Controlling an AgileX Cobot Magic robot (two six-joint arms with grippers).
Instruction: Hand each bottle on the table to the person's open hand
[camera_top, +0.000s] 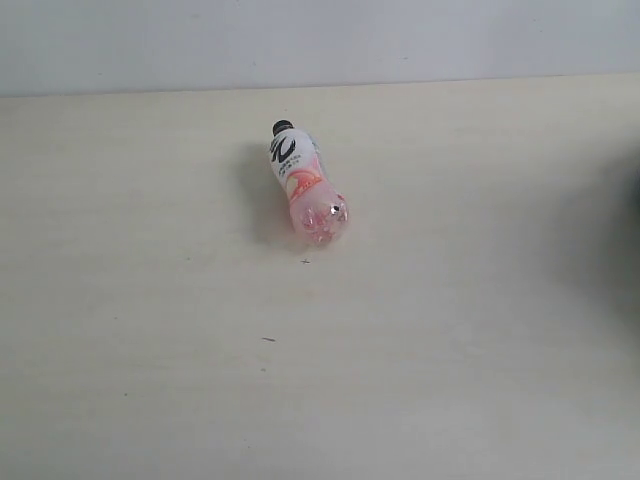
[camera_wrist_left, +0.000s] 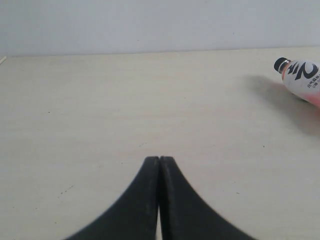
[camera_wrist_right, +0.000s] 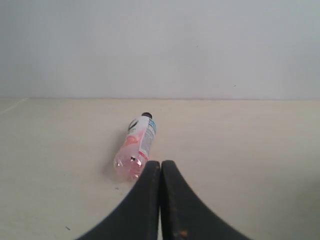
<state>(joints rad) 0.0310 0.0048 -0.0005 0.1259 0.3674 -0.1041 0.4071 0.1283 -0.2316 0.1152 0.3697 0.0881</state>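
Note:
One bottle (camera_top: 305, 185) with a pink-and-white label and black cap lies on its side on the cream table (camera_top: 450, 350), cap toward the far wall. It also shows in the left wrist view as the bottle (camera_wrist_left: 302, 80) at the frame's edge, and in the right wrist view as the bottle (camera_wrist_right: 136, 147) just beyond the fingertips. My left gripper (camera_wrist_left: 160, 159) is shut and empty, well away from the bottle. My right gripper (camera_wrist_right: 161, 163) is shut and empty, short of the bottle's base. Neither gripper shows in the exterior view. The other bottles and the person's hand are out of view.
A pale wall (camera_top: 320, 40) runs along the table's far edge. A dark blurred shape (camera_top: 632, 215) sits at the right border of the exterior view. A few tiny dark specks (camera_top: 268, 340) mark the tabletop.

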